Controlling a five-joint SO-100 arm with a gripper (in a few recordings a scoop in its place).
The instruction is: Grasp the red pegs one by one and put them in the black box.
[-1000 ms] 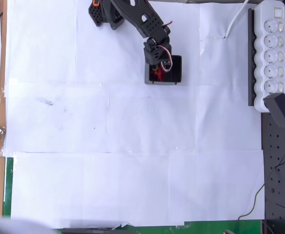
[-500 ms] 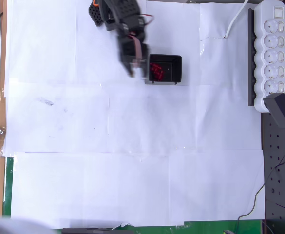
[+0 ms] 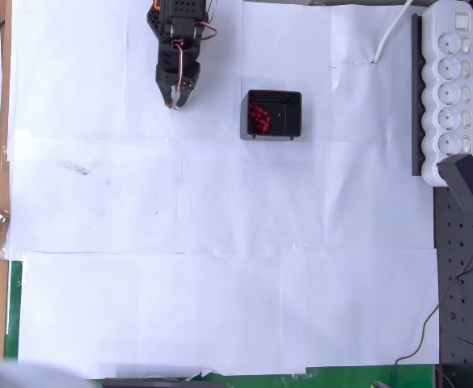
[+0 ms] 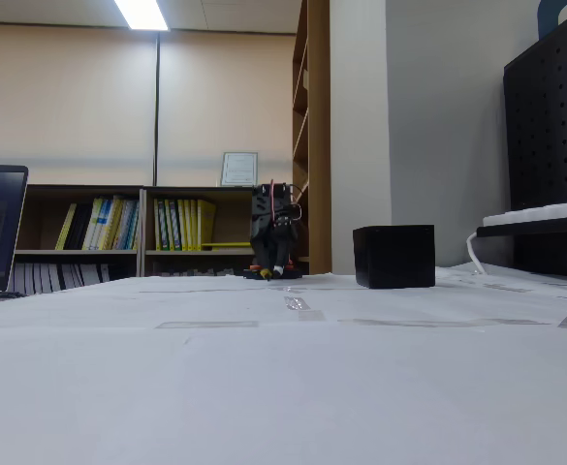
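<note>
The black box (image 3: pixel 275 115) stands on white paper at the upper middle of the overhead view, with several red pegs (image 3: pixel 259 118) heaped in its left half. In the fixed view the black box (image 4: pixel 393 256) shows only its dark side wall. My gripper (image 3: pixel 176 103) is folded back near the arm's base, well to the left of the box, pointing down the picture with its jaws partly open and nothing between them. In the fixed view my gripper (image 4: pixel 275 270) hangs low over the table, left of the box.
A long white power strip (image 3: pixel 452 85) lies along the right edge, with a black adapter (image 3: pixel 469 182) and a pegboard below it. White paper sheets (image 3: pixel 220 259) cover the table. The table's wooden edge (image 3: pixel 4 121) runs down the left.
The arm pulled out of the black box and swung left and back toward its base. The red pegs in the box are now uncovered.
</note>
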